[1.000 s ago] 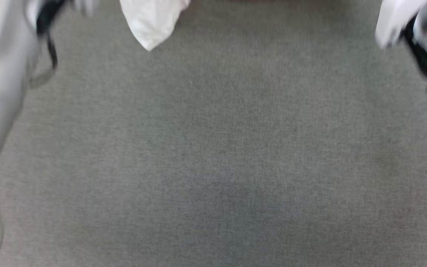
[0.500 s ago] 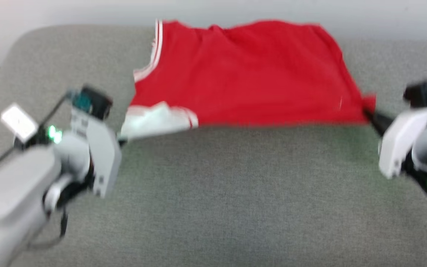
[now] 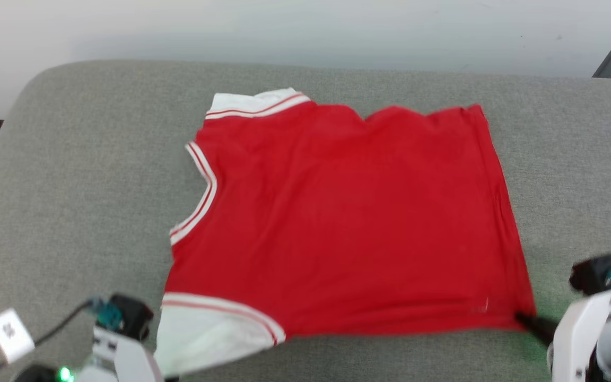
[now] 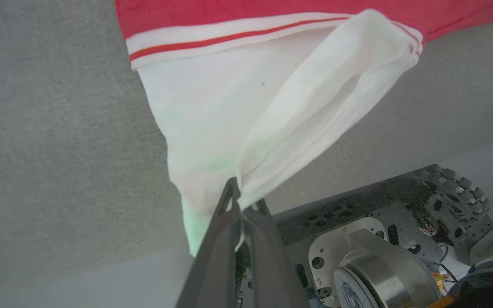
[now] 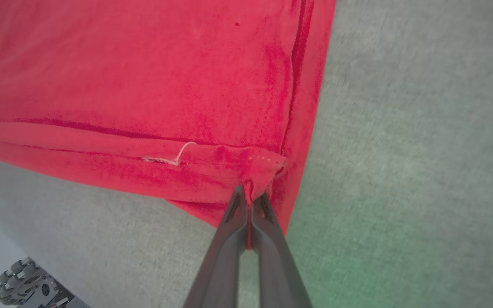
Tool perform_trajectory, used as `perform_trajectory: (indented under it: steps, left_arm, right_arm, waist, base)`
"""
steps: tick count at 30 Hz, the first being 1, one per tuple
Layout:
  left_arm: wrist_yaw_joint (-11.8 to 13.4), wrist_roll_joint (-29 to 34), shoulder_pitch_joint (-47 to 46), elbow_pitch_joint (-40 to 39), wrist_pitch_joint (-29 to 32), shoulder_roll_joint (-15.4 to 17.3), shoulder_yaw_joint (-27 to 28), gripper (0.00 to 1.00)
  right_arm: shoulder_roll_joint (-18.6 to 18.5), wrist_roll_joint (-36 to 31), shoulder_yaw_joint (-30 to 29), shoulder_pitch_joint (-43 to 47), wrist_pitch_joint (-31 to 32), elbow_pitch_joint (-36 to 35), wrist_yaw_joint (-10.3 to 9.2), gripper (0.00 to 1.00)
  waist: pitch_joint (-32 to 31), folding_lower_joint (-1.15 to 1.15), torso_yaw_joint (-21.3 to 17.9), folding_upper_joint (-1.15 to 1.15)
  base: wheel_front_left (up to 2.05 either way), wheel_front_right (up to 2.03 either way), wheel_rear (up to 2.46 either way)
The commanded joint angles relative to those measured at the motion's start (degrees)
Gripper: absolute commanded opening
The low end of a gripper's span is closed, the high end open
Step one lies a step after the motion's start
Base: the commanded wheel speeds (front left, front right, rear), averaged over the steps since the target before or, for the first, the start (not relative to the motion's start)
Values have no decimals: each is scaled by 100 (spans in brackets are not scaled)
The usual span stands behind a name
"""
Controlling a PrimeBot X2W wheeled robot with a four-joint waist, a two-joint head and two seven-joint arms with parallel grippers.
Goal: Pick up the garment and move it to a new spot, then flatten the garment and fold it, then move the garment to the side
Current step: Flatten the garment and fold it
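Note:
The garment [image 3: 337, 223], a red jersey with white sleeves and red-white striped trim, lies spread on a grey padded surface [image 3: 72, 159], plain red side up. In the left wrist view my left gripper [image 4: 240, 201] is shut on the tip of the white sleeve [image 4: 229, 107], which is pulled out past the surface's near edge. My right gripper [image 3: 520, 317] is shut on the red hem corner at the near right. The right wrist view shows its fingertips [image 5: 250, 190] pinching a bunched bit of that corner [image 5: 268, 164]. Any lettering is hidden.
The grey surface ends at a rounded far-left corner, with a pale wall [image 3: 305, 32] behind it. My wheeled base [image 4: 379, 265] sits just below the near edge. A white tag [image 3: 11, 334] on a cable hangs by my left wrist. Bare grey fabric flanks the jersey.
The whole head picture has shifted, so the camera moved. The jersey, first just a white sleeve tip at the top, now shows fully and lies spread. Both grippers stay shut on it.

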Motion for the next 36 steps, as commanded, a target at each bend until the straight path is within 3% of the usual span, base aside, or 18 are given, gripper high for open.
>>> perform_trajectory:
  steps: [1, 14, 20, 24, 28, 36]
  left_arm:
    - [158, -118, 257, -171, -54, 112, -36, 0]
    - [797, -702, 946, -906, 48, 626, -145, 0]
    - [875, -420, 561, -1186, 56, 885, 72, 0]
    - [699, 87, -23, -1201, 215, 1040, 282, 0]
    - [300, 570, -727, -882, 444, 865, 477, 0]
    - [-910, 1156, -1862, 789, 834, -245, 390, 0]
  right_arm:
    - [71, -17, -159, 377, 260, -289, -11, 0]
    - [362, -11, -892, 1895, 1951, -1845, -10, 0]
    - [607, -263, -1259, 1725, 2034, -2395, -10, 0]
    - [732, -536, -1350, 1250, 1901, -2503, -10, 0]
    - [807, -772, -1274, 628, 1716, -2277, -10, 0]
    - [922, -1014, -835, -546, 1278, -1081, -10, 0]
  waist:
    - [8, 0, -8, 0]
    - [149, 0, -59, 0]
    - [255, 0, -130, 0]
    - [335, 0, -184, 0]
    - [419, 0, -229, 0]
    - [551, 0, -271, 0]
  base:
    - [0, 0, 0]
    - [0, 0, 0]
    - [0, 0, 0]
    - [0, 0, 0]
    - [0, 0, 0]
    - [0, 0, 0]
